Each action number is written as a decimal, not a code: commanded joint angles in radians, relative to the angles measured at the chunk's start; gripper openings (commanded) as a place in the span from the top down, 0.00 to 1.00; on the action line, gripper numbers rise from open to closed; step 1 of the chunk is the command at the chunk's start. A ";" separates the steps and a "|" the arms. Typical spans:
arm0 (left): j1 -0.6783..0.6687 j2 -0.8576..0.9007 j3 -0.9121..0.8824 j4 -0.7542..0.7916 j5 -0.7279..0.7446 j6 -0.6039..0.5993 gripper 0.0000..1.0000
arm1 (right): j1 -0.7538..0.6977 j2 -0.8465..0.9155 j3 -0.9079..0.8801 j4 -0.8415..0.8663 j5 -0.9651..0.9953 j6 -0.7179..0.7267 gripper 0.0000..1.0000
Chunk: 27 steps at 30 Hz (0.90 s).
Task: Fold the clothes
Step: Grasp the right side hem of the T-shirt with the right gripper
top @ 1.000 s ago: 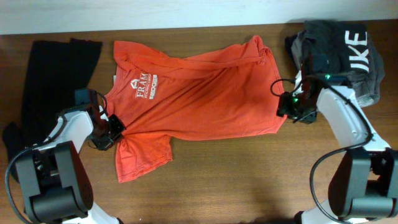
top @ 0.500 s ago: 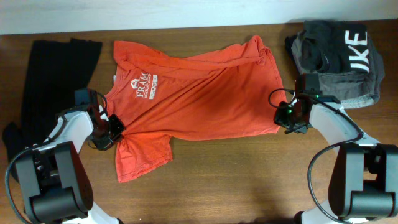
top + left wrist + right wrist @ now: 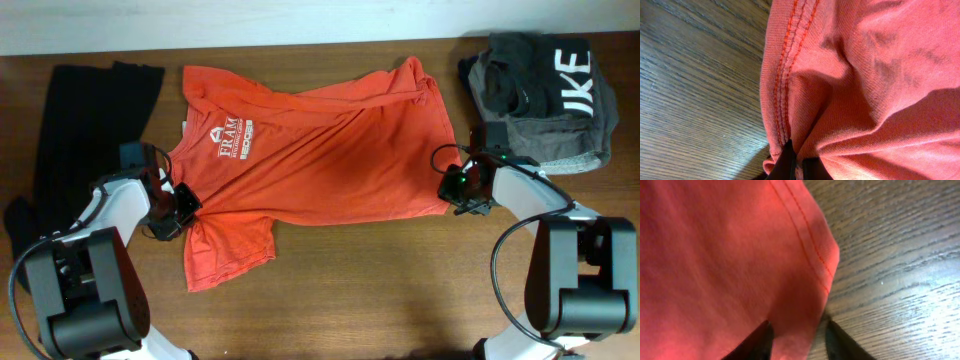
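right gripper (image 3: 457, 188) has come down from beside the dark grey white-lettered garment (image 3: 545, 85) to the hem corner of the orange-red T-shirt (image 3: 330, 150). its fingers (image 3: 761, 342) are apart, straddling that corner, not pinched yet. left gripper (image 3: 182, 208) hasn't moved: fingers (image 3: 788, 161) together on bunched fabric by the sleeve seam, looks clamped. shirt lies spread lettering-up mid-tabletop (image 3: 400, 290), wrinkled, one sleeve skewed toward the arms. black garment (image 3: 85, 120) flat at the left end. my read: both ends nearly held, so a straightening pull or first fold comes next. no containers in view.
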<state>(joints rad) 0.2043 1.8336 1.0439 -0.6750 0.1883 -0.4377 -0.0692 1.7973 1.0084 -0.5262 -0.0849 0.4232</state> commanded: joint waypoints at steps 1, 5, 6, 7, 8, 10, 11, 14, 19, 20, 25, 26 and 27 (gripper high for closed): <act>0.014 0.077 -0.050 0.021 -0.123 0.020 0.99 | 0.003 0.021 -0.011 0.003 0.014 0.024 0.81; 0.014 0.077 -0.050 0.021 -0.124 0.021 0.99 | 0.003 0.010 -0.010 0.007 0.015 0.023 0.96; 0.014 0.077 -0.050 0.021 -0.124 0.021 0.99 | 0.003 0.002 -0.010 0.002 0.015 0.023 0.96; 0.014 0.077 -0.050 0.021 -0.124 0.021 0.99 | 0.003 -0.010 -0.010 -0.006 0.015 0.023 0.96; 0.014 0.077 -0.050 0.021 -0.124 0.021 1.00 | 0.003 -0.023 -0.010 -0.018 0.015 0.023 0.96; 0.014 0.077 -0.050 0.020 -0.124 0.024 0.99 | 0.003 -0.055 -0.010 -0.056 0.024 0.022 0.96; 0.014 0.077 -0.050 0.020 -0.124 0.024 0.99 | 0.003 -0.072 -0.010 -0.080 0.040 0.023 0.96; 0.014 0.077 -0.050 0.019 -0.124 0.025 0.99 | 0.003 -0.131 -0.010 -0.171 0.105 0.023 0.96; 0.013 0.077 -0.050 0.020 -0.124 0.025 0.99 | 0.002 -0.228 -0.010 -0.302 0.173 0.023 0.96; 0.013 0.077 -0.050 0.020 -0.123 0.025 0.99 | 0.002 -0.244 -0.010 -0.314 0.176 0.020 0.96; 0.012 0.077 -0.050 0.021 -0.122 0.029 0.99 | 0.003 -0.269 -0.006 -0.303 0.170 -0.008 0.96; 0.012 0.077 -0.050 0.021 -0.122 0.028 0.99 | 0.004 -0.262 -0.006 -0.291 0.164 -0.021 0.96; 0.012 0.077 -0.050 0.021 -0.120 0.028 0.99 | 0.005 -0.253 -0.006 -0.279 0.164 -0.026 0.96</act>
<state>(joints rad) 0.2043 1.8336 1.0439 -0.6743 0.1875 -0.4297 -0.0692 1.5425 1.0058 -0.8215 0.0380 0.4229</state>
